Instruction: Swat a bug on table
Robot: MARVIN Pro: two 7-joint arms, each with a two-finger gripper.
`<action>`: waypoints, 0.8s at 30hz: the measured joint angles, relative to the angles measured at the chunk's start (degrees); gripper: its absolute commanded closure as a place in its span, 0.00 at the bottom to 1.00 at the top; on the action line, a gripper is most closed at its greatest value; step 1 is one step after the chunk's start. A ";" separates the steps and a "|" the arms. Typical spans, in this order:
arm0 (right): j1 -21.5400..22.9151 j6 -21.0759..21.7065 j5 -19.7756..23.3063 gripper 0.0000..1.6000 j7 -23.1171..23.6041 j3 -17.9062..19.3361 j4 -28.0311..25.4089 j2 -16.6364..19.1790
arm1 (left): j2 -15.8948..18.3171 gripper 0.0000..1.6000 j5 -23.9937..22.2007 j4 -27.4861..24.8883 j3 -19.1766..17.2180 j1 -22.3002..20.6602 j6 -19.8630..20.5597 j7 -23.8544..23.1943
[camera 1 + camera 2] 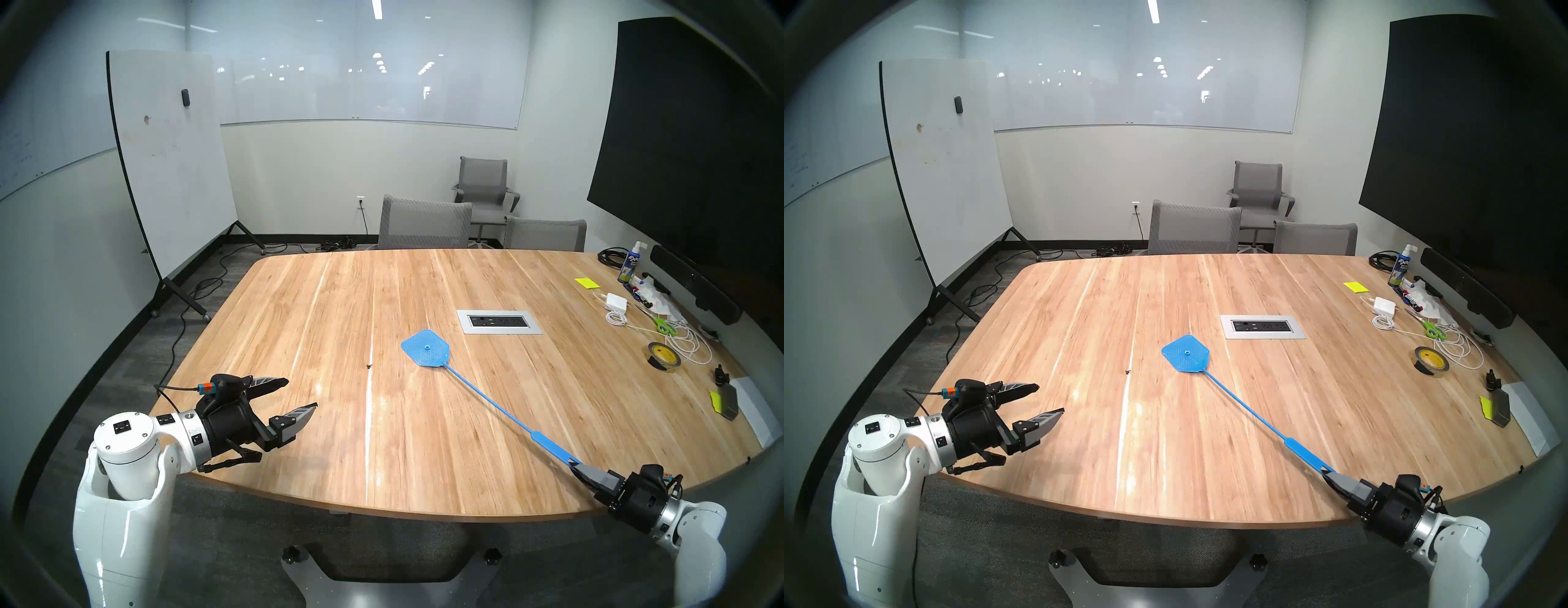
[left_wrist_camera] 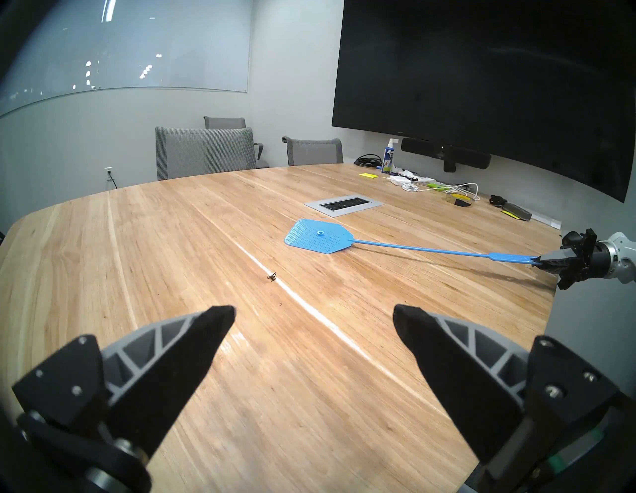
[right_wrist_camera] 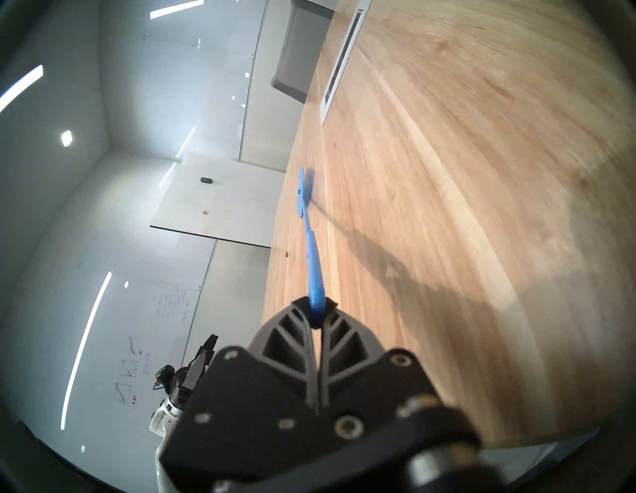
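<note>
Swatter head lies right of the bug

Right pincer (image 1: 576, 466) clamps the blue fly swatter (image 1: 425, 348) handle; left pincer (image 1: 302, 394) gapes empty above the table (image 1: 424, 446); bug (image 1: 369, 365) sits apart.

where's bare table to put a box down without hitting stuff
The far left of the table, beyond the bug, is bare, as is the near middle between the bug and the swatter. The right edge is crowded with tape, scissors, cables and a spray bottle.
</note>
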 measured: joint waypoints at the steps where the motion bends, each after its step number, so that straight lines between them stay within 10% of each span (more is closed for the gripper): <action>1: -0.26 0.00 0.34 1.00 0.00 -0.09 -0.18 0.25 | -0.01 0.00 0.01 0.00 0.00 0.00 0.00 0.00; 24: -10.63 0.00 9.62 1.00 0.01 1.44 -5.43 6.11 | -0.15 0.00 0.16 0.00 -0.07 -0.06 0.01 -0.17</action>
